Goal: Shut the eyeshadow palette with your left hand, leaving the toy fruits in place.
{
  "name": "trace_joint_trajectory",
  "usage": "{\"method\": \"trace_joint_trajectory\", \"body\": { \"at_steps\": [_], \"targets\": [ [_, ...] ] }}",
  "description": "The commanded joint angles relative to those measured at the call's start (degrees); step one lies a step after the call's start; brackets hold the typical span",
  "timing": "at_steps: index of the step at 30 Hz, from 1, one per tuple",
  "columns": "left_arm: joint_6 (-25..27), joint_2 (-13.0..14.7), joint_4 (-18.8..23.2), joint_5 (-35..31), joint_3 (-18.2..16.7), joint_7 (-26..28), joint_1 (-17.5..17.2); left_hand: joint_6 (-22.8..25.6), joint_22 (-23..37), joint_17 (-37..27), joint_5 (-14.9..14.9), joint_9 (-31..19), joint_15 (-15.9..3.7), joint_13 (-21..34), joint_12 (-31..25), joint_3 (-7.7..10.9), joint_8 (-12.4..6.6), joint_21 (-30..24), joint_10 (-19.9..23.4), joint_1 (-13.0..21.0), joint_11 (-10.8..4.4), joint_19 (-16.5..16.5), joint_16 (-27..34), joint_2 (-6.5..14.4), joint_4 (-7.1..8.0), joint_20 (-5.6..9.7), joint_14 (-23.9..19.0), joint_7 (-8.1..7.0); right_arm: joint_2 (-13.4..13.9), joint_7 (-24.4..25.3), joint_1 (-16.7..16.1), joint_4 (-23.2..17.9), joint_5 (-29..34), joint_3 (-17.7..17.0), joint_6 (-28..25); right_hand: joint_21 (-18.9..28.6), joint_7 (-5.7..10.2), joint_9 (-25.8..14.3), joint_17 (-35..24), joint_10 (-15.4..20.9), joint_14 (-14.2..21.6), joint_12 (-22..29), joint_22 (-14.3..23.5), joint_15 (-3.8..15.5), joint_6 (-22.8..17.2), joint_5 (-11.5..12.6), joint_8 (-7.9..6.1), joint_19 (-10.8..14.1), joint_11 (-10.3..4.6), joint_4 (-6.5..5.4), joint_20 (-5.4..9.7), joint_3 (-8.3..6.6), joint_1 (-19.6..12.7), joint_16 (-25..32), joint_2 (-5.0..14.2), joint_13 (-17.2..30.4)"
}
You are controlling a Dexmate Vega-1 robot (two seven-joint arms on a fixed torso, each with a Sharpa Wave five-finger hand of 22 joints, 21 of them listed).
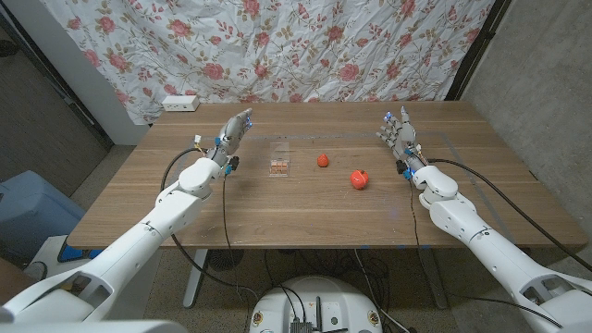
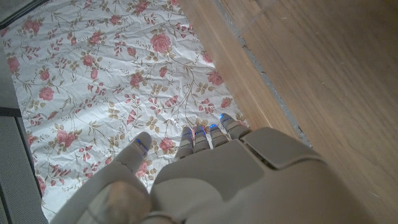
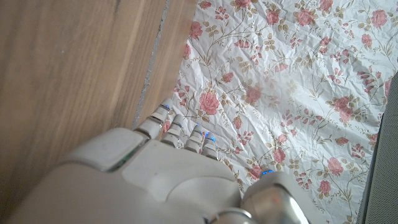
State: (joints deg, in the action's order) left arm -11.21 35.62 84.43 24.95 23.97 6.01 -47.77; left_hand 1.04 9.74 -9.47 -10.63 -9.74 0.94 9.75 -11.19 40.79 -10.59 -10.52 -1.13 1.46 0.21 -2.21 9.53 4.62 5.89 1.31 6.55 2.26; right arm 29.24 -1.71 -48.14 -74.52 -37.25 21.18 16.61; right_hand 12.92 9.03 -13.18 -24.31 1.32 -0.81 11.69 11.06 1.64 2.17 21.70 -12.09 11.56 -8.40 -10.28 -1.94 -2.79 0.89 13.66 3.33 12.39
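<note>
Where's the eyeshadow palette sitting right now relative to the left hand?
In the head view the eyeshadow palette lies open on the table, left of centre, just right of the left hand and a little nearer the robot, with the smaller toy fruit to its right.

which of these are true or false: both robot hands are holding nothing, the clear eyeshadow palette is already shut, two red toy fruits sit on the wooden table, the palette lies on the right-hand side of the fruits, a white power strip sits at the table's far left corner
1. Both hands hold nothing. True: the left hand and the right hand are raised with fingers apart.
2. The clear plastic eyeshadow palette is already shut. False: its lid looks folded back, open.
3. Two red toy fruits sit on the wooden table. True: the small red round fruit and the larger red fruit.
4. The palette lies on the fruits' right. False: it lies to their left, nearer the left hand.
5. A white power strip sits at the far left corner. True.
</note>
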Motion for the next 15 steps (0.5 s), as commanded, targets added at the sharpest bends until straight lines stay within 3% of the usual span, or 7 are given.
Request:
{"method": "trace_joint_trajectory", "body": {
  "at_steps": [1,9,15],
  "targets": [
    [3.45,2.70,4.94,-8.11,1.92,3.25,0.13,-0.02,0.22,-0.36,-0.06,-0.21,0.18,0.20,0.30,0.03,0.12,0.19,-0.51,0.17,0.43,-0.99,-0.08,4.27,-0.04,0.07,1.49,0.69,0.00,0.00,0.01,0.00,0.00,0.01,-0.01,0.34,0.43,-0.30,-0.15,0.10,-0.20,0.33,0.17,6.94,0.09,0.22,-0.30,0.40,-0.59,-0.37,-0.15,0.08,0.02,0.18,5.64,0.15],
    [7.43,3.69,8.16,-12.65,2.93,5.47,0.36,0.60,0.27,-0.33,-0.07,-0.20,0.20,0.18,0.09,0.23,-0.03,0.45,0.13,0.18,0.89,-2.98,0.20,4.84,0.02,-0.04,2.08,1.28,0.00,0.00,0.01,0.00,0.00,0.01,-0.01,0.35,0.51,-0.30,-0.15,0.00,-0.20,0.29,0.17,6.92,0.08,0.22,-0.31,0.41,-0.61,-0.37,-0.16,0.08,0.02,0.18,5.64,0.16],
    [11.10,5.28,11.14,-16.36,3.99,5.64,0.92,0.80,0.28,-0.20,0.08,-0.19,-0.03,0.18,0.10,-0.03,-0.02,0.50,0.29,0.32,0.89,-3.87,0.23,4.16,-0.62,0.08,2.28,1.28,0.00,-0.01,0.01,0.01,0.00,0.01,-0.01,0.35,0.46,-0.30,-0.15,0.02,-0.21,0.30,0.17,6.95,-0.01,0.22,-0.34,0.42,-0.64,-0.37,-0.15,0.09,0.02,0.18,5.63,0.16]
  ]
}}
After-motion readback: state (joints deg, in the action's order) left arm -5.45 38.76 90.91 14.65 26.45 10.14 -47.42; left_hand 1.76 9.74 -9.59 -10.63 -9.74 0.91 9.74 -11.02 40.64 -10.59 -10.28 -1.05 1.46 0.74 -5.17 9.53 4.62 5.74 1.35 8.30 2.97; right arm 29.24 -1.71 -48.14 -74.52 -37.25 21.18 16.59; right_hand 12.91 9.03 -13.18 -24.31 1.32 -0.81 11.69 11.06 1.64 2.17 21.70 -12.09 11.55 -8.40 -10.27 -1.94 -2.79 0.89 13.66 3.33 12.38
